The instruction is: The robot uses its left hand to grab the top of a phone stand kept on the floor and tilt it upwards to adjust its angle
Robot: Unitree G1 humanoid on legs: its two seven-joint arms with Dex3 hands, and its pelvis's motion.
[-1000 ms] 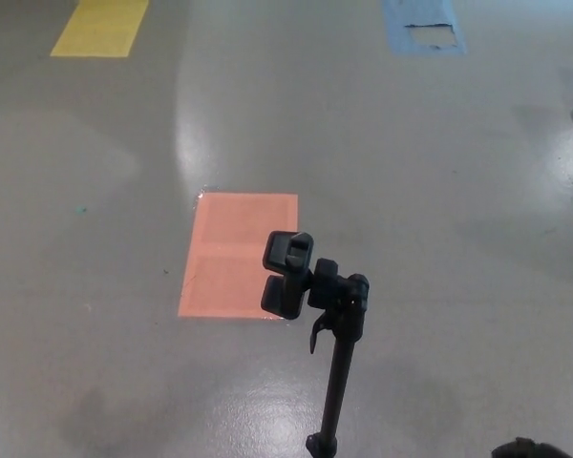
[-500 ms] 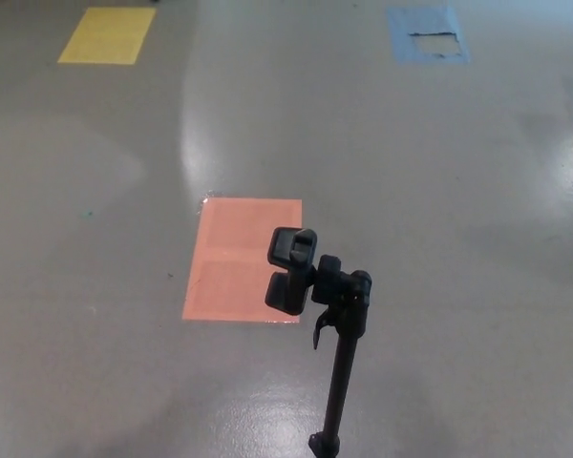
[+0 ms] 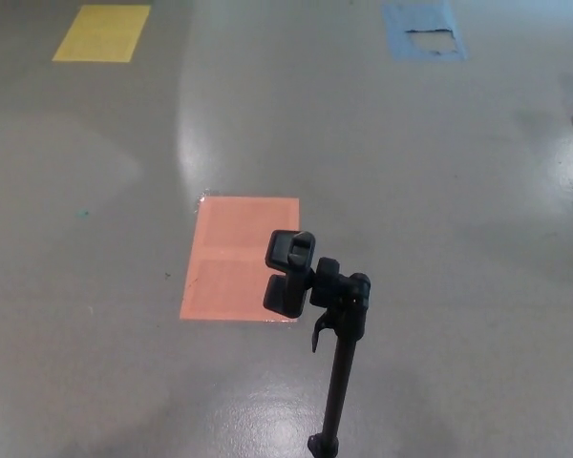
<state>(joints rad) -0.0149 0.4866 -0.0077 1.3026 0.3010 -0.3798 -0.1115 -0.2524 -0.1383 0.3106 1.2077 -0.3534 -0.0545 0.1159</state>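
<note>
Head view is showing neither hand, so finger state cannot be told. The black phone stand (image 3: 315,315) is standing upright on the grey floor (image 3: 439,191), its clamp overlapping the salmon rectangle (image 3: 234,258); the left hand should be approaching the clamp top squarely.

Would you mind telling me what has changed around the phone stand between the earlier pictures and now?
Nothing among the things themselves has visibly changed. The whole picture drifts slightly between frames, so the head camera has moved. The phone stand stands upright as before, its clamp head over the edge of the orange floor patch, untouched. A dark shape at the lower right edge a second ago is gone. Neither hand is in view now.
</note>
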